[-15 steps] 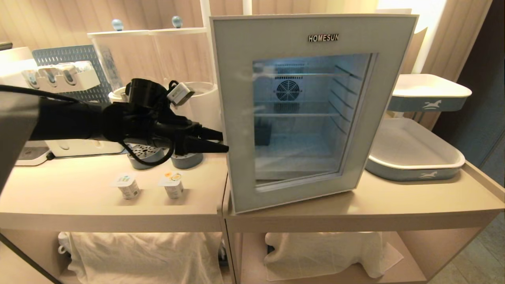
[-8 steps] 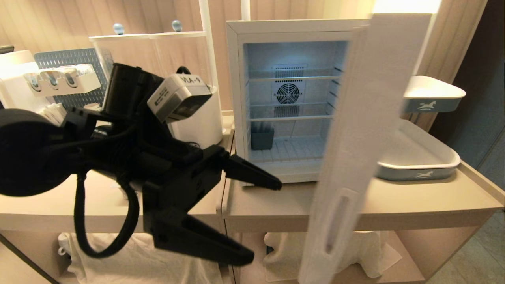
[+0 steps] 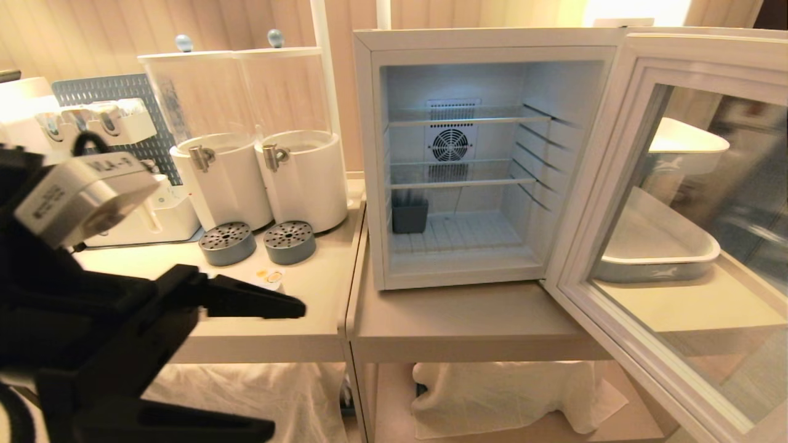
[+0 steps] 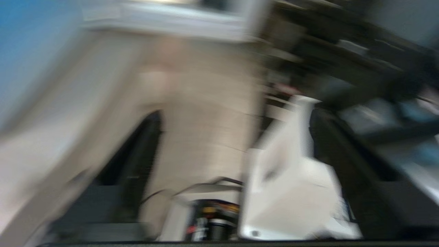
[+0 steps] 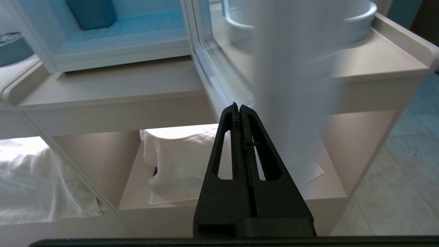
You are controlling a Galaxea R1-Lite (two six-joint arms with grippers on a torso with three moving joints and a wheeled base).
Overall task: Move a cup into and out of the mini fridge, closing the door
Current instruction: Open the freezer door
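Note:
The white mini fridge (image 3: 369, 154) stands open on the counter, lit inside, with wire shelves and a small dark grey box (image 3: 409, 214) on its floor. Its door (image 3: 622, 184) is swung wide to the right; in the right wrist view the door (image 5: 291, 85) is a blurred pale band. A small foil-lidded cup (image 3: 271, 275) sits on the left counter, partly behind my left gripper's upper finger. The left gripper (image 3: 289, 369) hangs open and empty at the lower left, close to the camera. Below the counter front, my right gripper (image 5: 239, 106) is shut on nothing.
Two clear dispensers (image 3: 258, 123) with grey drip discs (image 3: 289, 242) stand left of the fridge. White trays (image 3: 659, 246) sit behind the open door. White cloths (image 3: 511, 394) lie on the lower shelves. A pegboard rack (image 3: 92, 117) is at the back left.
The door went from slightly ajar to wide open, swinging out to the right. My left gripper drew back from the door's left edge to the lower left, nearer the camera.

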